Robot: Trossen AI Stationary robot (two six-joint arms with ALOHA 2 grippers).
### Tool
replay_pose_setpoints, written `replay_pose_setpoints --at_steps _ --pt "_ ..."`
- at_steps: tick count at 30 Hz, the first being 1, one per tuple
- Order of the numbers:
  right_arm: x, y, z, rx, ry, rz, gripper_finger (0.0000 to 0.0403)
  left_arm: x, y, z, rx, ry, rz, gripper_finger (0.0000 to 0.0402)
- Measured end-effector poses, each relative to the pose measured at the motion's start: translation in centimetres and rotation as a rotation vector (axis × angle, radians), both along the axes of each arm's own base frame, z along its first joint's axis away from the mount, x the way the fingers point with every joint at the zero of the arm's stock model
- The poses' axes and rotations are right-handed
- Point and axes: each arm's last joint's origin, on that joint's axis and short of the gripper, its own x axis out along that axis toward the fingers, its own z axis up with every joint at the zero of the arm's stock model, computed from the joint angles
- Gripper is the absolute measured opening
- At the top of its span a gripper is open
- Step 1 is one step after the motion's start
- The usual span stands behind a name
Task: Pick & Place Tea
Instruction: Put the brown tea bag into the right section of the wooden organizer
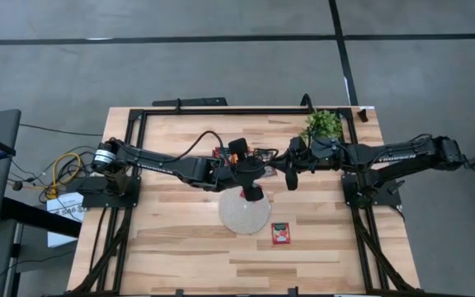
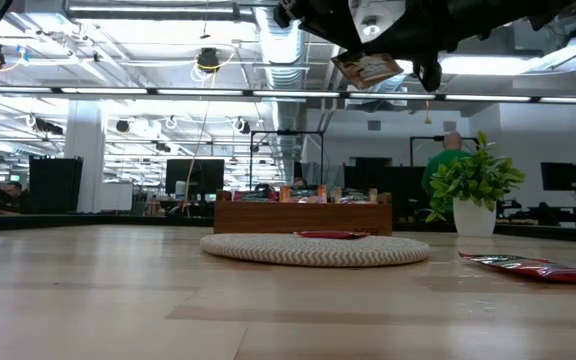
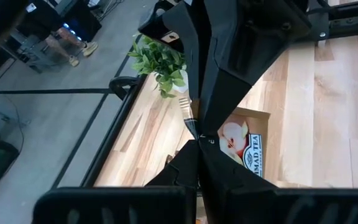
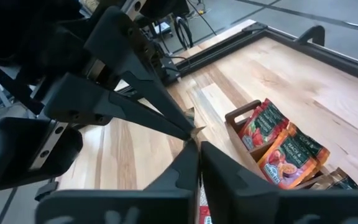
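Above wooden table, both pincers clamp one pale tea sachet.

Even, bright overhead light — ceiling strip lamps glare in the low view's upper left; the desk foreground blurs, shadows faint.

pale tea sachet | held aloft, tilted | red sachet flat on table
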Motion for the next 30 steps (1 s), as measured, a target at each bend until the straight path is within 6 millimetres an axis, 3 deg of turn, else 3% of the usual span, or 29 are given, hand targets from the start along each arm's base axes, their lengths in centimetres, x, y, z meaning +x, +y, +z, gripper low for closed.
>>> replay_pose_setpoints --at_steps 30 --pt "-0.01 -0.09 0.02 0.012 -0.004 -0.028 0.0000 -0.07 0.09 0.05 -0.012 -0.028 0.059 0.0010"
